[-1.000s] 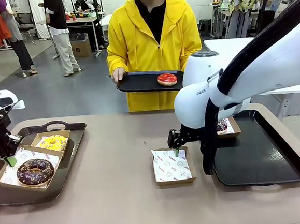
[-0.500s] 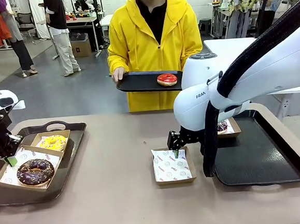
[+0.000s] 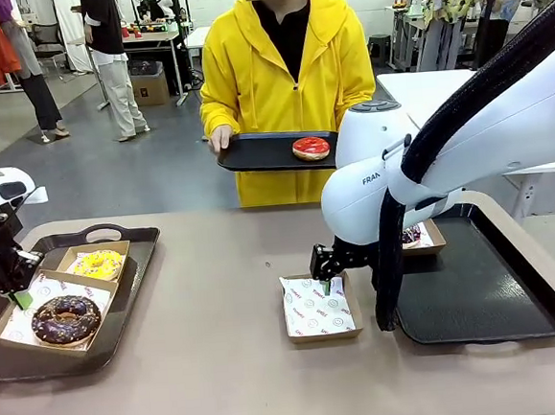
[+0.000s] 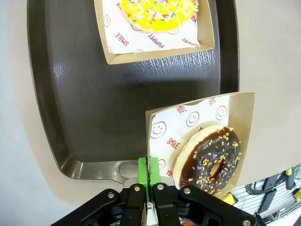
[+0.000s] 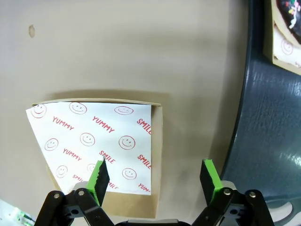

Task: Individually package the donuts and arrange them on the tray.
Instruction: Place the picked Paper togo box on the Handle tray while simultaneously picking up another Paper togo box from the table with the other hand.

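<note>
Cardboard side wall of the empty box (image 5: 157,141) lies between my right gripper's (image 5: 154,165) wide-open, empty fingers; my left gripper (image 4: 148,165) is pinched shut on the chocolate-donut box (image 4: 245,123).

A brown cardboard box (image 3: 324,336) lined with smiley-printed white paper (image 3: 316,305) lies mid-table on the beige table (image 3: 223,366), a near-left box (image 3: 46,343) is apart from a far-left box (image 3: 123,261), and a person in a yellow hooded jacket (image 3: 277,73) stands at the far side.

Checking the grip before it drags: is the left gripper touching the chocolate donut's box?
Touching. Left wrist view: the left gripper is shut, green pads pinching the edge of the box holding the chocolate donut.
</note>
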{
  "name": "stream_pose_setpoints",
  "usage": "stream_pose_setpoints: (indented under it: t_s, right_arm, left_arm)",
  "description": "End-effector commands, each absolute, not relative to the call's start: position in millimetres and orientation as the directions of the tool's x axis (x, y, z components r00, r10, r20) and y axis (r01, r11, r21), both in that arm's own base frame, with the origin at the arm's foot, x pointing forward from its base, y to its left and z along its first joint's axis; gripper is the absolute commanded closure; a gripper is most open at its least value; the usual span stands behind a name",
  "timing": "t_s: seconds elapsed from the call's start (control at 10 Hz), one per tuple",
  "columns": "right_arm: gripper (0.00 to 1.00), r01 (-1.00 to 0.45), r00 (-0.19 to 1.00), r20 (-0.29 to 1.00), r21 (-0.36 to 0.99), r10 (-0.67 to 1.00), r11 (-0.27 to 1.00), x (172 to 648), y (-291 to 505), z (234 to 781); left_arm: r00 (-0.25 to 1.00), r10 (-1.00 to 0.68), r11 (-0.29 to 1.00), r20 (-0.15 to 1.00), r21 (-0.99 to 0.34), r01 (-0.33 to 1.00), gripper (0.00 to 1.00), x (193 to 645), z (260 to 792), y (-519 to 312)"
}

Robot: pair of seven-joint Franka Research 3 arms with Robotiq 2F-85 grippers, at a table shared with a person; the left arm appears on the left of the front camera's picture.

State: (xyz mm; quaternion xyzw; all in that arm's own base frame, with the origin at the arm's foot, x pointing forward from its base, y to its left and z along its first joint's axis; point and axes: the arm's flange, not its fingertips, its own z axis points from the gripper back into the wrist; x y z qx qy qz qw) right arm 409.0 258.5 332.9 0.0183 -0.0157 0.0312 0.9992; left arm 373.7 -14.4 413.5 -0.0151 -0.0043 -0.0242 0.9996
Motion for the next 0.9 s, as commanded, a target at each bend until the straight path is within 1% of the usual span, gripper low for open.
stream_pose_setpoints:
  t_s: [0.0, 0.4, 0.8]
  right_arm:
    - [0.0, -0.002, 0.997, 0.075, -0.012, 0.003, 1.0, 401, 266, 323]
    - [0.0, 0.039, 0.997, 0.068, -0.042, -0.036, 0.998, 394, 273, 308]
    - [0.0, 0.043, 0.995, 0.087, -0.033, -0.04, 0.999, 391, 275, 303]
  left_arm:
    - [0.999, -0.035, 0.999, 0.027, 0.012, 0.034, 0.99, 381, 406, -15]
    - [1.0, -0.011, 0.999, 0.025, 0.032, 0.01, 0.99, 392, 391, -9]
    - [0.999, 0.006, 0.999, 0.031, 0.052, -0.007, 0.99, 396, 382, -5]
